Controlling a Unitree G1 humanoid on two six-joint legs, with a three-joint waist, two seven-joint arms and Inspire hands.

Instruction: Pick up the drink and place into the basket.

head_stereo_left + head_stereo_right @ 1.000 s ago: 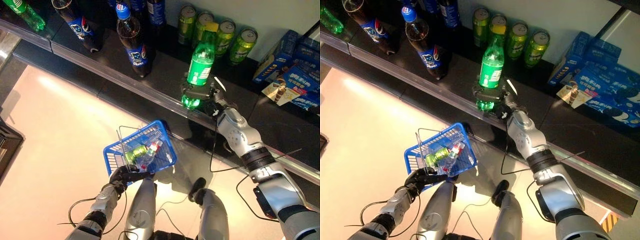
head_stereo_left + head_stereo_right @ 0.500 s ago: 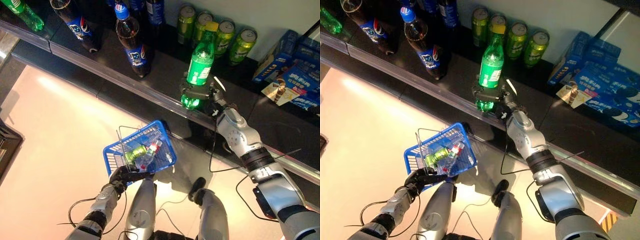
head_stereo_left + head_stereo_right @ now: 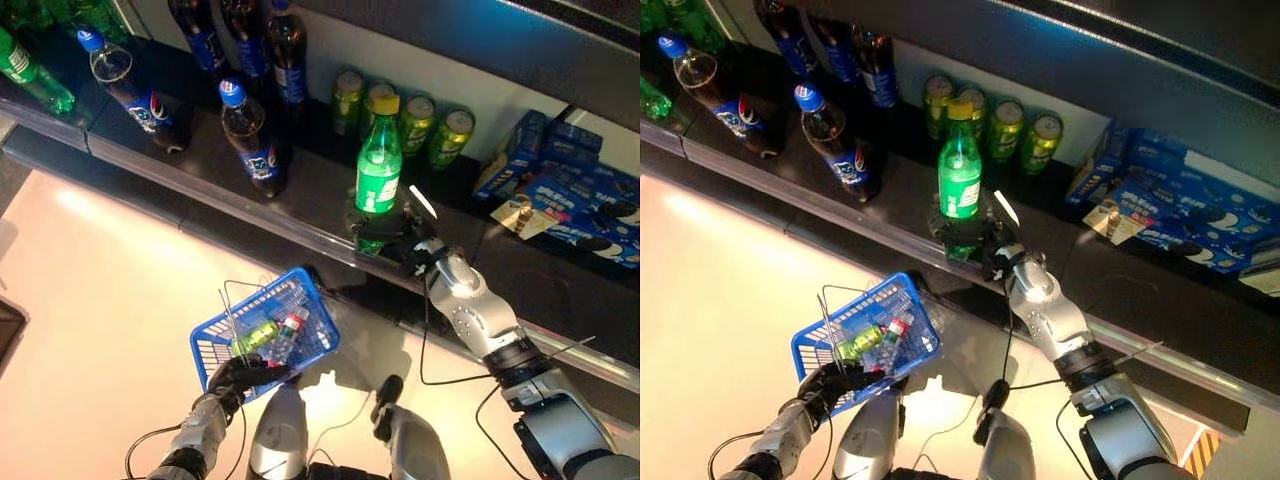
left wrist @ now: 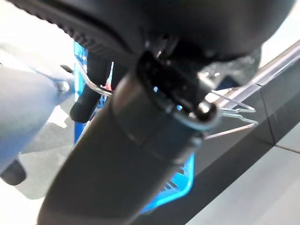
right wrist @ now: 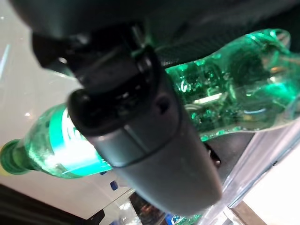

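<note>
Dark shelving (image 3: 300, 195) runs across the far side of a pale, glossy floor (image 3: 90, 270), its front edge trimmed with a clear strip. On the shelf stand several cola bottles (image 3: 250, 138) with blue labels and caps, a row of green cans (image 3: 405, 118) against the back wall, and blue snack boxes (image 3: 585, 195) off to the robot's right. More green bottles (image 3: 25, 72) lie at the far left end.

Near the shelf's front edge, just before the cans, stands the drink, a green soda bottle (image 3: 960, 178) with a yellow cap, upright. The right hand (image 3: 985, 243) is at its base, and the right wrist view shows the bottle's green body lying right against the hand, with the dark fingers (image 5: 154, 136) wrapped round its lower part. The bottle's bottom is at the shelf surface; whether it rests there or is just off it cannot be told.

Low at the robot's left, over the floor and well apart from the shelf, the left hand (image 3: 238, 375) has its fingers clenched round the wire handle of a blue plastic basket (image 3: 305, 290), which hangs tilted. Inside the basket lie a green can (image 3: 256, 333) and a clear bottle with a red cap (image 3: 287, 328), side by side and touching.
</note>
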